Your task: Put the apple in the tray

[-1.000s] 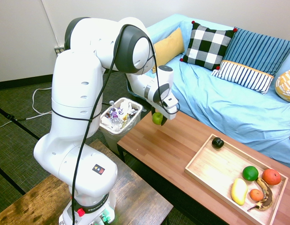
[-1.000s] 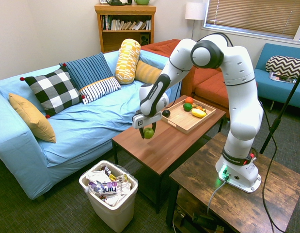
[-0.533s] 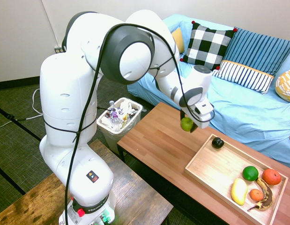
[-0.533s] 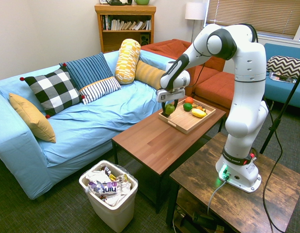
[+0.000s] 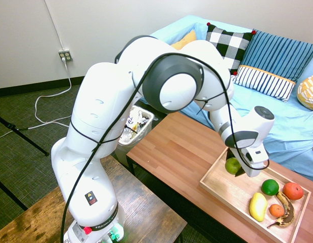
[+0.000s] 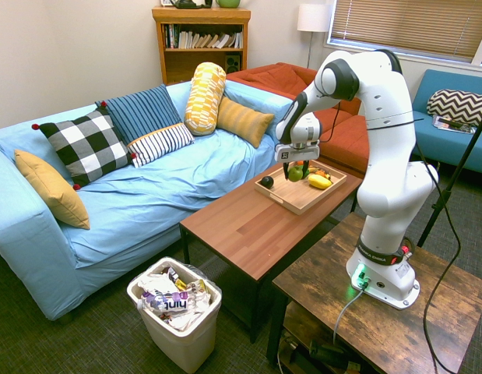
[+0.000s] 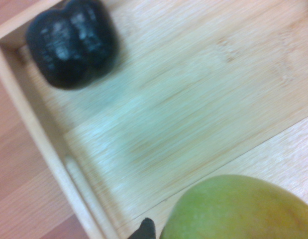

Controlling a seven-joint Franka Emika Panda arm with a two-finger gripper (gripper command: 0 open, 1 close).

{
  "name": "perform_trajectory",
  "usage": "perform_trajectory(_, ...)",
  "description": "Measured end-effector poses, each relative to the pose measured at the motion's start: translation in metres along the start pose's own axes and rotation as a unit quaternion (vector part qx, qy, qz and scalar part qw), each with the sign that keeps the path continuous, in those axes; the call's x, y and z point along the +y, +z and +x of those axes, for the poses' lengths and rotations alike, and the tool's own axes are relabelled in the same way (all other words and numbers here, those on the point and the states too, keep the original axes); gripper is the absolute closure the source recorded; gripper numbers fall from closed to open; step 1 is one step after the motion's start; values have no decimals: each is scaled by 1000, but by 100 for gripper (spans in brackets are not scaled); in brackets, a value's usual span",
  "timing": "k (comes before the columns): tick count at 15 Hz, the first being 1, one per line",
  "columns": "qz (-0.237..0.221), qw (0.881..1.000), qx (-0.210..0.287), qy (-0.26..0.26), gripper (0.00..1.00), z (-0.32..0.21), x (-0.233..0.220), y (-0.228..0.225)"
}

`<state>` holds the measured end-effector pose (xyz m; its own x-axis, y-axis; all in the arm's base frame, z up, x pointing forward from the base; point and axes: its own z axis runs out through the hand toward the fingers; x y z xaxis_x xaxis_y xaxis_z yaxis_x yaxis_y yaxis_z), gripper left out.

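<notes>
Apple (image 5: 232, 165) is picked: gripper (image 6: 296, 172) is clamped on it, fingers either side. It's up over the tray (image 5: 219, 194), inside the rim as the wrist view shows it, near the end with the black fruit (image 7: 73, 44). Looks like most of the job is done. Left, as I judge it: lower onto bare wood, let go, back off. Release not done. Watch the green fruit (image 5: 270, 187) and mango (image 5: 258, 206) on the way down; a bump could roll them. Apple itself: round, glossy, yellow-green, with a warmer yellow-orange patch in the wrist view. Underside is out of sight there.
</notes>
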<state>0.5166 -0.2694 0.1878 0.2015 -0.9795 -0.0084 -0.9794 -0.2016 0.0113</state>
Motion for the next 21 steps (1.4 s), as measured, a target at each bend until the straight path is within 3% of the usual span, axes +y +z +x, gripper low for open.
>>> perform_trajectory(7, -25, 999, -15, 32, 100, 52, 5, 53)
perform_trajectory(14, -35, 999, -28, 31, 100, 59, -3, 87)
perform_trajectory(15, -36, 999, -29, 30, 0, 58, -4, 90)
perform_trajectory(21, -35, 999, -34, 21, 0, 58, -6, 90)
